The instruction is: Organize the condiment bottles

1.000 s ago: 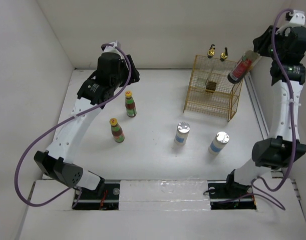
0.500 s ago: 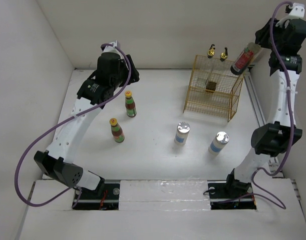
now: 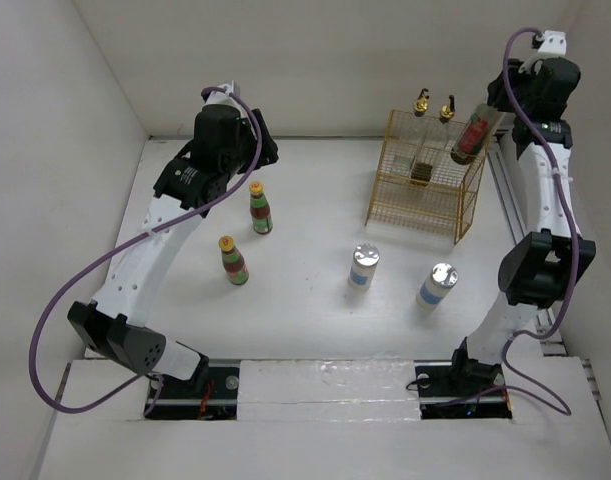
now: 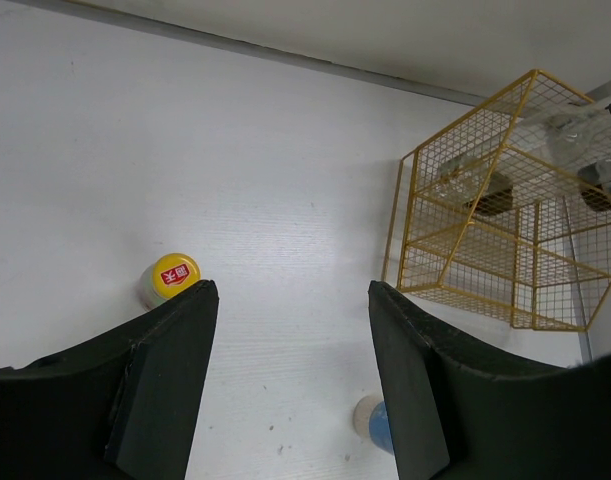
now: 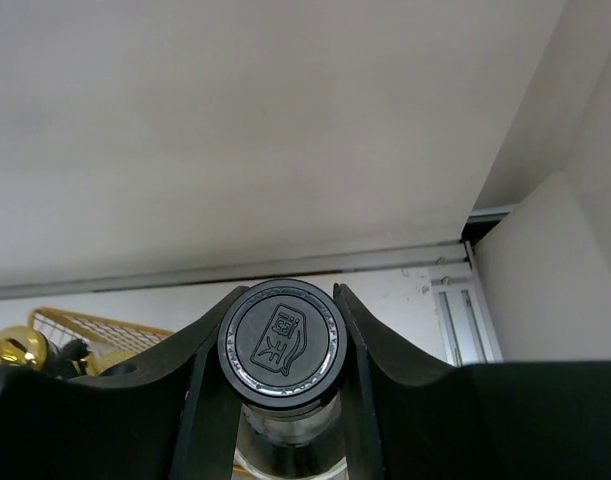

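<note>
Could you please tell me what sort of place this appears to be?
Probably a lab robot test cell: a white table boxed in by plain white walls, a left arm and right arm bolted at its near edge, and a gold wire basket.

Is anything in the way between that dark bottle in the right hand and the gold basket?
Nothing visible. The dark bottle hangs tilted above the basket's right rear corner; the two gold-topped cruets stand further left along its back.
</note>
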You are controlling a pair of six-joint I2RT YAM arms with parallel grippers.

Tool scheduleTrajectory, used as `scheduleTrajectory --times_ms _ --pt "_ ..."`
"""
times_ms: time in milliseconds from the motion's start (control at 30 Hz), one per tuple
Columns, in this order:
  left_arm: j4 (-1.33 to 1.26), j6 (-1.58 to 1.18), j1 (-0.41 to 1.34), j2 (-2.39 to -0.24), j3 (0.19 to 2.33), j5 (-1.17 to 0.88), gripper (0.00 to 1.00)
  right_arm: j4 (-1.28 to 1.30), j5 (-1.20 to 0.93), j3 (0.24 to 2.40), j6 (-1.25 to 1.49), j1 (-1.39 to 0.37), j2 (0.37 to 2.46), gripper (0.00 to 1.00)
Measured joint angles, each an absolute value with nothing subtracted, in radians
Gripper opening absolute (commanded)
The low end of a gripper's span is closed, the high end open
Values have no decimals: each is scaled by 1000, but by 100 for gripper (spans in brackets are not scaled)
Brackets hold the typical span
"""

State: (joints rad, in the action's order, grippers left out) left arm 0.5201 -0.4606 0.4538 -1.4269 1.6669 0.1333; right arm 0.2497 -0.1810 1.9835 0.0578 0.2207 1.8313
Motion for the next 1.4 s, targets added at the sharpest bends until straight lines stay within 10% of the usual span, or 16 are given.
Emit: scheduleTrajectory --times_ms 633,967,1400 --pt "519 -462 454 -1428 1665 131 58 134 -133 1771 -6 170 1808 17" --pt "512 -462 454 -1428 1661 123 58 127 -23 1611 -36 102 1806 7" --pt "512 -462 454 -1428 1661 120 58 204 -9 1617 -7 90 1782 66"
